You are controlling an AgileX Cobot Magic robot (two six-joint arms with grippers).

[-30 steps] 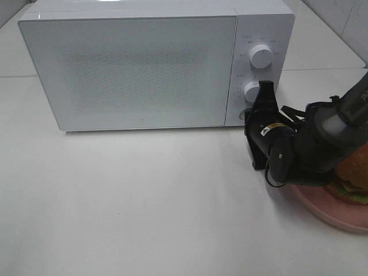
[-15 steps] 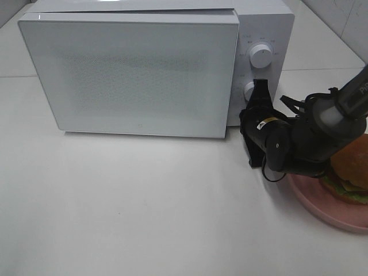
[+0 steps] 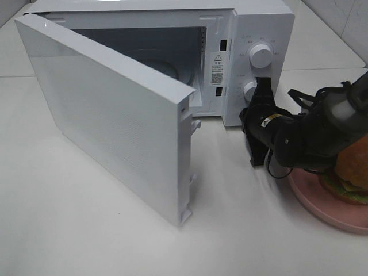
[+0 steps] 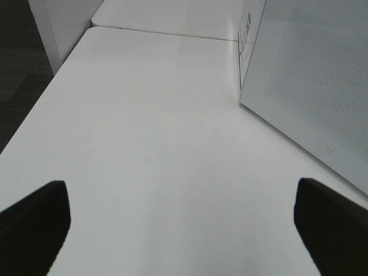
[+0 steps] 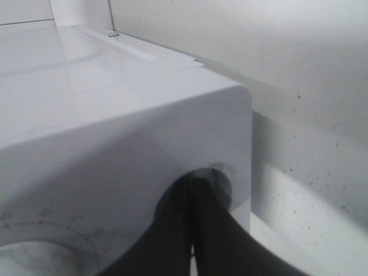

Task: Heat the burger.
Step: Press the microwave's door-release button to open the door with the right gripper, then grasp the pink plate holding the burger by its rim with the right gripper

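Just now the door (image 3: 115, 121) swung open, clenched right gripper (image 3: 263, 87) at its button (image 5: 219, 174); left gripper (image 4: 184, 227) released; burger (image 3: 352, 167) awaited loading.

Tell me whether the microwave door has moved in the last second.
Yes. The microwave door has swung outward on its left hinge, its right edge now well away from the control panel, which stayed put.

We see the white microwave (image 3: 261, 23) with its door (image 3: 109, 115) standing wide open, hinged at the left. The right gripper (image 3: 263, 87), fingers pressed together, sits at the control panel just beside the lower knob (image 3: 250, 91). Partly hidden by that arm, the burger (image 3: 353, 169) rests on a pink plate (image 3: 322, 208).
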